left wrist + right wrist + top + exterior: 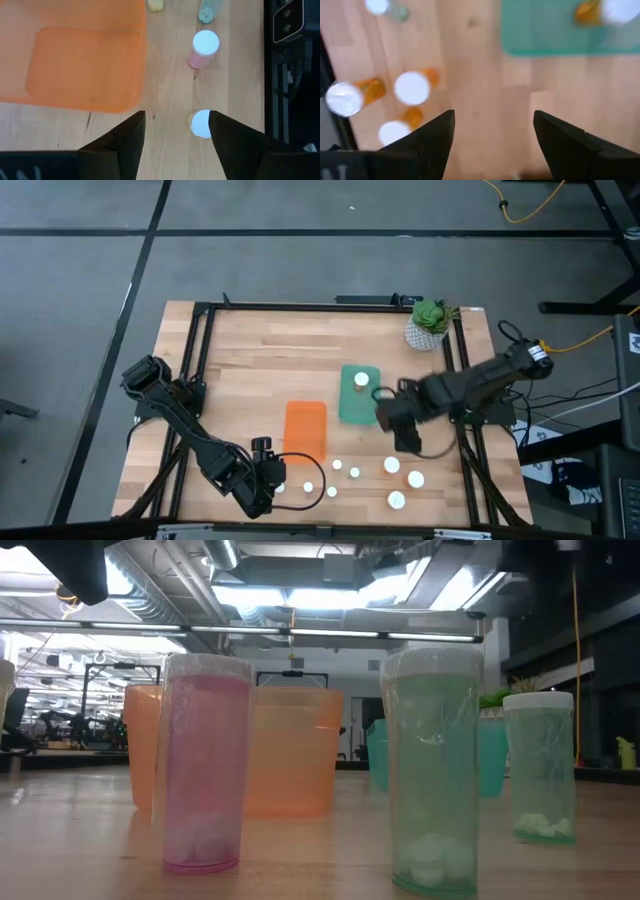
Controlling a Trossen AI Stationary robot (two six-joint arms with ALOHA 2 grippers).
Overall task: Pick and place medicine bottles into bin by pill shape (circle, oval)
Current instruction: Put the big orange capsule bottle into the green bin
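Note:
Several white-capped medicine bottles (391,465) stand upright on the wooden table near its front edge. One more bottle (360,380) stands in the green bin (360,408). The orange bin (305,430) sits to its left. My left gripper (272,480) hangs open over the front of the table. Its wrist view shows a white-capped bottle (201,123) just beside one finger and a pink bottle (205,47) farther off. My right gripper (398,428) points down, open and empty, above bare wood between the green bin (560,25) and three orange bottles (412,87).
A potted plant (428,325) stands at the table's far right corner. Black frame rails (200,350) run along the table's sides. In the low view a pink bottle (205,770) and two green bottles (432,775) stand close in front of the bins.

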